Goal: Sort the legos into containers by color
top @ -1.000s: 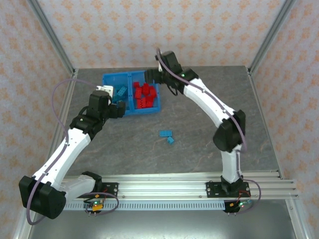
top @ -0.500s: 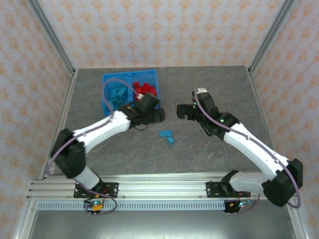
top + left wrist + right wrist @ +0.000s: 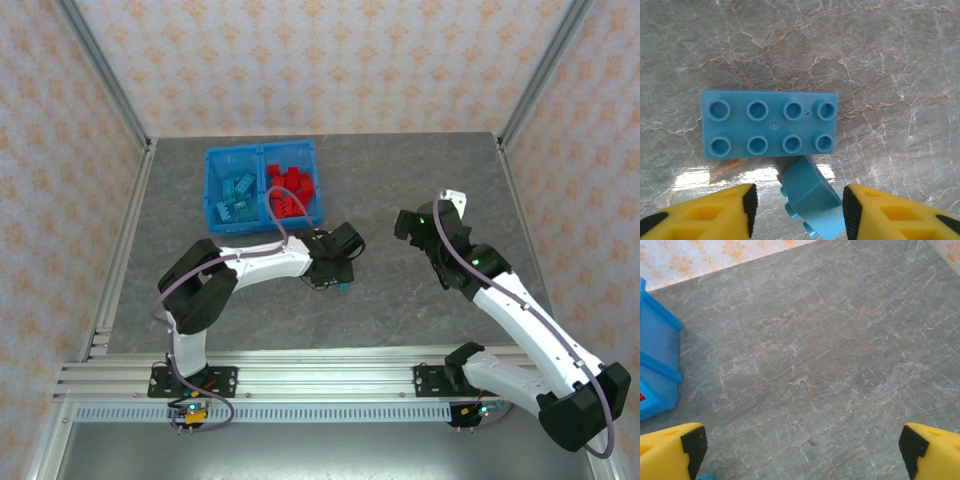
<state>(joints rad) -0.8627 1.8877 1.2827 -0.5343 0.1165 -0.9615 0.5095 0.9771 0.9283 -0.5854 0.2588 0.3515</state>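
Left fingers (image 3: 710,217) half-apart, right fingers (image 3: 670,450) wide

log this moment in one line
left pincer: open, straddling small tilted blue lego | right pincer: open, over table | long blue lego: flat on table

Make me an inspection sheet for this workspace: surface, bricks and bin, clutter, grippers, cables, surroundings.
Surface: grey marbled table.
Job's things: blue bin at back left; light blue bricks in its left half, red bricks in its right half. On the table, one long light blue brick lies flat beside one small brick, which is tilted.
Clutter: nothing seen.
Grippers: left gripper straddles the small brick, jaws not yet closed on it; right gripper wide open above bare table.
Cables: purple cables run along both arms.
Surroundings: patterned walls, metal frame posts, rail at the near edge.
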